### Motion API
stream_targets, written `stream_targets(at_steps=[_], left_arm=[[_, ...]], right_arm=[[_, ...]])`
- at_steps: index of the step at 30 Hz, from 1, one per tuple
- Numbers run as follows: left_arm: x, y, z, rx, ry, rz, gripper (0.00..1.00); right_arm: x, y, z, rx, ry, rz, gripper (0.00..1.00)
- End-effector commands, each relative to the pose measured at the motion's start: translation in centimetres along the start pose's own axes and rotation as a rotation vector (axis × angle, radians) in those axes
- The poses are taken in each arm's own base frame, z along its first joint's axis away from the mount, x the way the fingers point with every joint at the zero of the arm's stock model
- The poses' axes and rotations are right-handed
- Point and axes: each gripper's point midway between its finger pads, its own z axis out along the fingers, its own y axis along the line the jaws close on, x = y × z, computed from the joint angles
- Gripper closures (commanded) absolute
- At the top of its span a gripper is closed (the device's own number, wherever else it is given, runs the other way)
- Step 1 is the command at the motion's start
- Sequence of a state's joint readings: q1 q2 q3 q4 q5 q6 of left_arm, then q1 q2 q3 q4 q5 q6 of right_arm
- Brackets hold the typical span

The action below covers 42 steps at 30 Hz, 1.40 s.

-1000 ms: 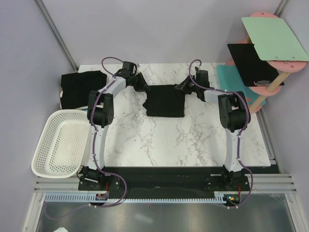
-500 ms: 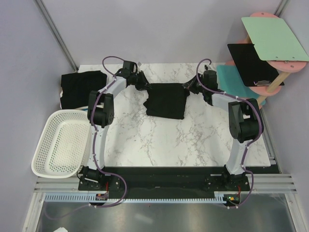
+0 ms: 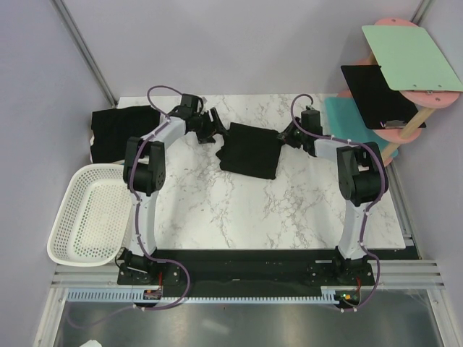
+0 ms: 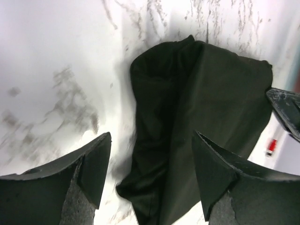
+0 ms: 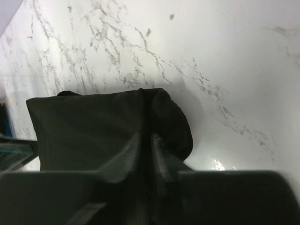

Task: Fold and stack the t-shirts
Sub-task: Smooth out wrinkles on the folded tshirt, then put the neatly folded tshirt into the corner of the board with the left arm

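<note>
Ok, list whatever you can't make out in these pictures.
- Right wrist view: whether the right gripper is pinching the folded t-shirt. Its dark, nearly closed fingers merge with the black cloth.
- Top view: how many shirts make up the far-left pile. It is small and uniformly black.
- Left wrist view: the t-shirt's near end, cut off by the bottom edge between the fingers of the open left gripper.

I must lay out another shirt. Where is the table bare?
The near half of the table is bare, between the arms, in front of the folded shirt. The far edge is crowded: the left gripper and right gripper flank that shirt, and a shirt pile fills the left corner.
</note>
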<state>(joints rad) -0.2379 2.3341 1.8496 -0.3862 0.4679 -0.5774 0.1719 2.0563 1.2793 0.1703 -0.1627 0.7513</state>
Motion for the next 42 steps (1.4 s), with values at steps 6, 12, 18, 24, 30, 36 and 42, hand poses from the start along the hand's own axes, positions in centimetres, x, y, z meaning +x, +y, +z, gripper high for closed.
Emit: stream_targets(at_steps=[6,12,18,24,30,36,42], left_arm=[[-7.3,1.9,-12.4,-0.507,-0.301,0.256,0.17],[-8.1,6.4,-15.6,-0.888,-0.247,0.356,0.13],[-7.1,11.4,-18.9,-1.380,-0.152,0.508,0.00],[-4.6,14.8,-19.1,-1.525,-0.027,0.541,0.00],[-2.2,17.9,-19.0,-1.625,0.080,0.526,0.00],[-0.6,19.9,-19.1,-1.652,0.130,0.503,0.00],[-0.7,21.6,-19.1,-1.648,0.129,0.437,0.06]], right_arm=[[-4.6,2.0,-4.0,0.020,-0.134,-0.132,0.15],[-4.7,2.2,-6.4,0.020,-0.162,-0.163,0.02],[-3.1,1.8,-6.7,-0.003,-0.122,-0.170,0.02],[-1.6,1.3,-6.6,-0.019,-0.085,-0.159,0.02],[-1.3,1.7,-6.7,-0.040,-0.071,-0.153,0.02],[-0.8,1.4,-6.8,-0.043,-0.054,-0.141,0.02],[-0.1,1.8,-7.1,-0.080,-0.037,-0.125,0.02]])
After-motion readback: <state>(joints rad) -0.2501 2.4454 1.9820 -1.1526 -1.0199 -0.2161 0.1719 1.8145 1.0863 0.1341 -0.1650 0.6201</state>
